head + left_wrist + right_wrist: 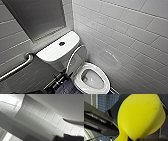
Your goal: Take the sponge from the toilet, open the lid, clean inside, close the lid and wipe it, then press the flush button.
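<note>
Grip on the sponge (140, 115) looks firm: the right gripper (127, 138) pinches its squeezed, narrowed end, and the yellow body bulges close before the wrist camera, with small blue tiles (106, 101) behind it. Low at the near left, the left gripper (60, 79) shows dark beside the toilet (91, 65), just left of the bowl; whether it is spread or closed I cannot tell. The bowl lies open. Behind it the lid (78, 56) stands partway raised, not yet against the tank. Farther left, the flush button (62, 43) sits in the white tank cover (50, 53). A grab bar (17, 67) runs along the left wall; white wall tiles (130, 37) rise on the right.
</note>
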Motion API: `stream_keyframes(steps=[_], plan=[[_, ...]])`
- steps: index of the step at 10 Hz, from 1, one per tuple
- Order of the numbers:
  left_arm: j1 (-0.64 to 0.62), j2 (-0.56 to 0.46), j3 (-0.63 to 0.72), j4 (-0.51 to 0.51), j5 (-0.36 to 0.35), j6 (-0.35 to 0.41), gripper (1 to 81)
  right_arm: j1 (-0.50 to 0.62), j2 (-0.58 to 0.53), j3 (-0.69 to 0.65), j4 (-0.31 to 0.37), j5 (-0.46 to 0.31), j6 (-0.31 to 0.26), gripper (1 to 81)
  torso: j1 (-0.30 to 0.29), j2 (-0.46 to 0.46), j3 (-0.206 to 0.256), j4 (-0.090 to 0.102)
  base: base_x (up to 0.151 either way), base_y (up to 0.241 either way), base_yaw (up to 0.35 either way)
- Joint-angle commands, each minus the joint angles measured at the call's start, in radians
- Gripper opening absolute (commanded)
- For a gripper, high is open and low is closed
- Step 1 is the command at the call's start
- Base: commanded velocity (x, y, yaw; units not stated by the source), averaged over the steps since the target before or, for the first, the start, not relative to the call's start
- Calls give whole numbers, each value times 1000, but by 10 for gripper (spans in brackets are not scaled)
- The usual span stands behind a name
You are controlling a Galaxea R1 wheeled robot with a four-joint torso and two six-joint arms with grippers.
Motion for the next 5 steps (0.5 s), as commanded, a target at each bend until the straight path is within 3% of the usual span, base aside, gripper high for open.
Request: stream_keyframes(steps=[1, 2, 5], plan=[[-22, -86, -144, 105, -122, 3, 811, -26, -21, 18, -6, -59, 0, 10, 0, 0, 0, 0, 0, 0, 0], [-25, -72, -141, -20, -110, -44, 811, -29, -15, 14, -9, -59, 0, 10, 0, 0, 0, 0, 0, 0, 0], [-64, -80, -140, -112, -107, -116, 811, -35, -12, 20, -14, -59, -2, 10, 0, 0, 0, 0, 0, 0, 0]])
